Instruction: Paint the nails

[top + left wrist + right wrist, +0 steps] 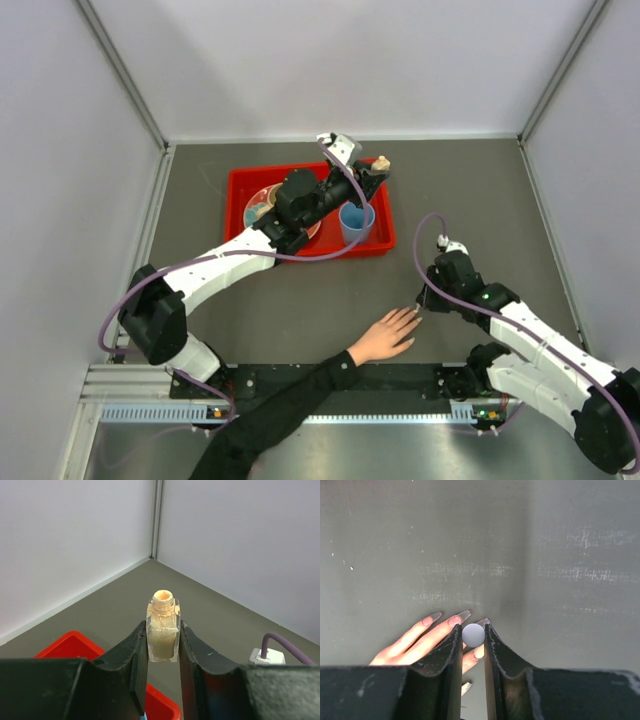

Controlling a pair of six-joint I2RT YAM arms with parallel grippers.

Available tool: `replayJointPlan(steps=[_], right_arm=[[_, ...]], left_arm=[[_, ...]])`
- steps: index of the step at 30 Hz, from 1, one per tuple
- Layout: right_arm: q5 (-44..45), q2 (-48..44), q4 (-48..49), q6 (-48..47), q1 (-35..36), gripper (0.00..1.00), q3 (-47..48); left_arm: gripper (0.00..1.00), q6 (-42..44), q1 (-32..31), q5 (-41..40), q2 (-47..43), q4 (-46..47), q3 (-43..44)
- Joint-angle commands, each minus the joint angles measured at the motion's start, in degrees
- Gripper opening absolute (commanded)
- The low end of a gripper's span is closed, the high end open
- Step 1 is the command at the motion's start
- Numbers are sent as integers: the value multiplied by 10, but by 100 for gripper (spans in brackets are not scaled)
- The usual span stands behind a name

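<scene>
A light-skinned hand (385, 336) with a black sleeve lies flat on the table near the front, fingers spread to the right. Its long pale nails (465, 614) show in the right wrist view. My right gripper (422, 303) hovers just over the fingertips, shut on a polish brush cap with a round grey-white top (473, 635). The brush tip is hidden below the cap. My left gripper (378, 170) is shut on an uncapped glass bottle of pale polish (163, 637), held upright above the back right of the red tray (235, 180).
The red tray holds a blue cup (356, 222) and a round plate (262, 205) partly under the left arm. The tray's corner also shows in the left wrist view (70, 642). Grey walls enclose the table on three sides.
</scene>
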Motion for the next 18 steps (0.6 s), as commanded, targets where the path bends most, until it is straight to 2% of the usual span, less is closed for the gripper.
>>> replayJointPlan(steps=[1, 18], right_arm=[[5, 4, 8, 4, -8, 0, 16], [20, 4, 13, 6, -8, 0, 12]], left_arm=[[0, -4, 3, 8, -25, 24, 13], [0, -7, 3, 9, -23, 23, 15]])
